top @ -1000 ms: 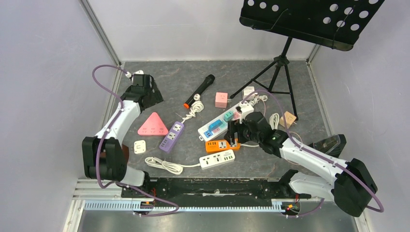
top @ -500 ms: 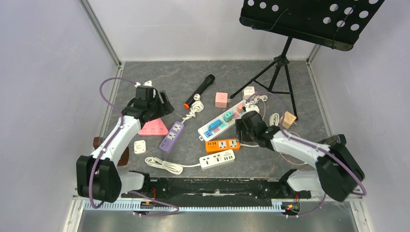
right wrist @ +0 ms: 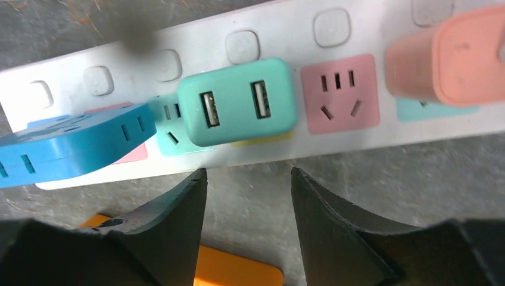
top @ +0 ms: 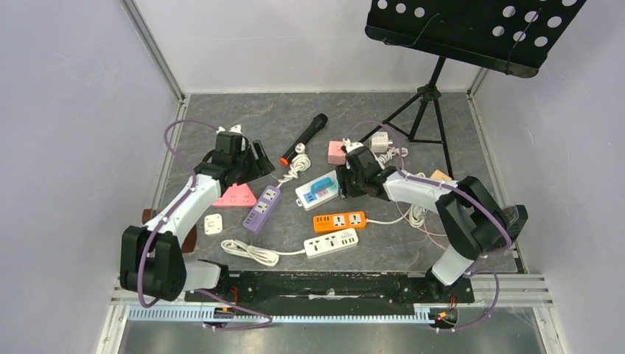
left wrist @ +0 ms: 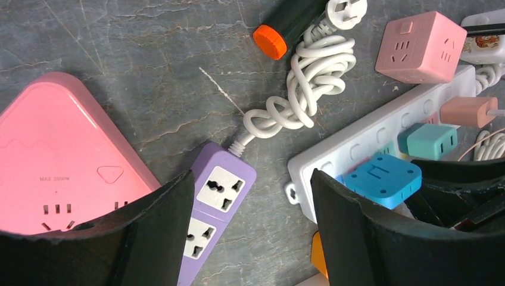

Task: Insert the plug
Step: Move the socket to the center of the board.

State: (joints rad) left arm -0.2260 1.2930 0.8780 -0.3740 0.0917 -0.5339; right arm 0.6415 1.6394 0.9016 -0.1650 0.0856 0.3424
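Note:
A white plug (left wrist: 345, 9) on a coiled white cord (left wrist: 309, 71) lies beside the purple power strip (left wrist: 217, 202); the strip also shows in the top view (top: 263, 209). My left gripper (left wrist: 253, 229) is open and empty, above the floor near the purple strip, left of the white multi-socket strip (left wrist: 381, 128). My right gripper (right wrist: 247, 176) is open and empty, just in front of the white strip (right wrist: 357, 134), below a teal USB adapter (right wrist: 238, 101). A blue adapter (right wrist: 71, 146) and a salmon adapter (right wrist: 452, 56) sit in the same strip.
A pink triangular strip (top: 234, 195), an orange strip (top: 339, 220) and a white strip with cord (top: 332, 242) lie on the grey floor. A black microphone (top: 304, 138), a pink cube socket (top: 337, 151) and a music stand (top: 424, 110) stand further back.
My left arm has swung right, from the far left corner to near the purple strip. My right arm has moved down and slightly back, to the white multi-socket strip.

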